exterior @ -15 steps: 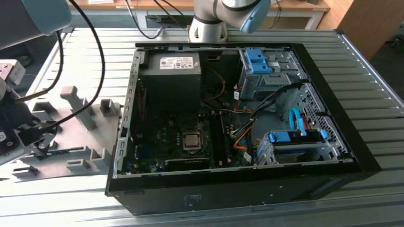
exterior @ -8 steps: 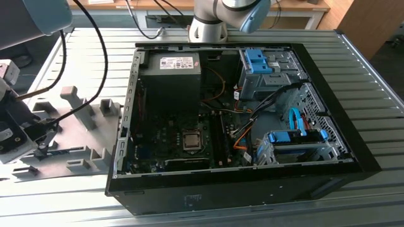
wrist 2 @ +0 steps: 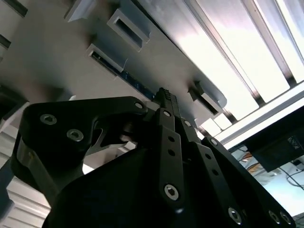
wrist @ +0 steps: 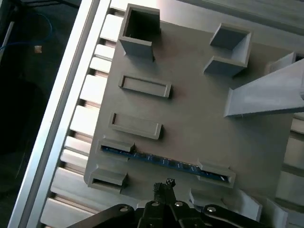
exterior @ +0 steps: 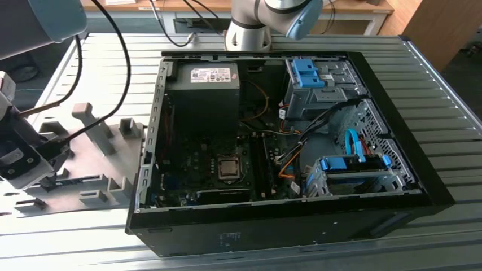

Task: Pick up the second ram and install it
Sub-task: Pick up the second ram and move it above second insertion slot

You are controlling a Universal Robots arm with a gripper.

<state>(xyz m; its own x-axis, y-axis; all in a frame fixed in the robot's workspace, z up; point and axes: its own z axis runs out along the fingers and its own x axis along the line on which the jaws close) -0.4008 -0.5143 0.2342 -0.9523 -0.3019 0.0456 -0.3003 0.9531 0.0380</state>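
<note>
Ribbed aluminium table [exterior: 421,68] with a grey slotted holder [wrist: 199,118] on it. Nearest is the gripper [wrist: 164,184], fingertips pressed together with nothing pinched, hovering just short of the second ram [wrist: 161,160]. The ram stands on edge in the holder's long slot, ends seated in two brackets, top edge exposed. Likely light, stiff and thin, with fragile chips and contacts; best pinched across the flat faces mid-length. Farther off is the open PC case [exterior: 263,240], to the exterior view's right of the holder.
</note>
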